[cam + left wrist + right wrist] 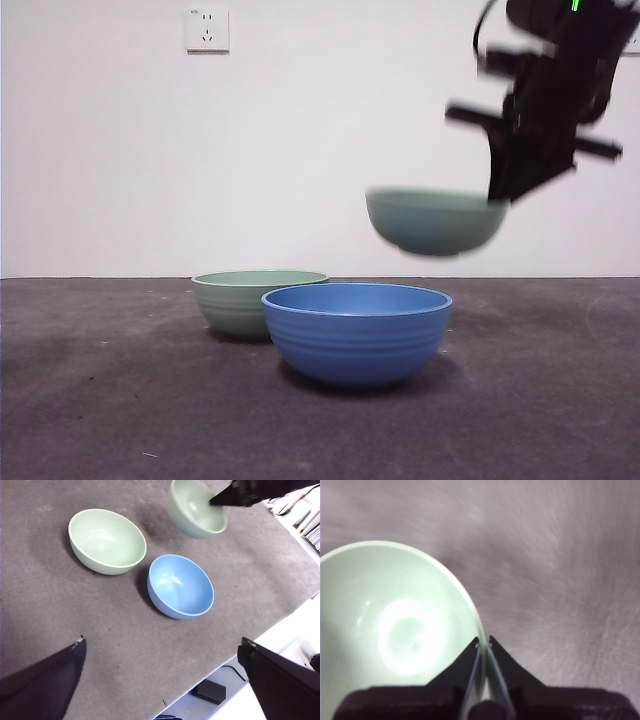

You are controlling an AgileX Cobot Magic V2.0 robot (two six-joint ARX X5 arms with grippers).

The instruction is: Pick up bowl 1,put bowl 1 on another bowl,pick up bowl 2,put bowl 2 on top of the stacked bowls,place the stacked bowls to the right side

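A pale green bowl (436, 220) hangs in the air above and to the right of the blue ribbed bowl (357, 330), blurred by motion. My right gripper (500, 195) is shut on its right rim; the right wrist view shows both jaws pinching the rim of this green bowl (395, 630). The other pale green bowl (256, 298) rests on the table behind and left of the blue one. From the left wrist I see the resting green bowl (107, 541), the blue bowl (180, 585) and the lifted bowl (195, 507). My left gripper (162, 680) is open, high above the table.
The dark grey table mat (120, 400) stretches under the bowls. A white wall with a socket (207, 29) stands behind. The mat's edge (260, 630) and floor clutter show in the left wrist view.
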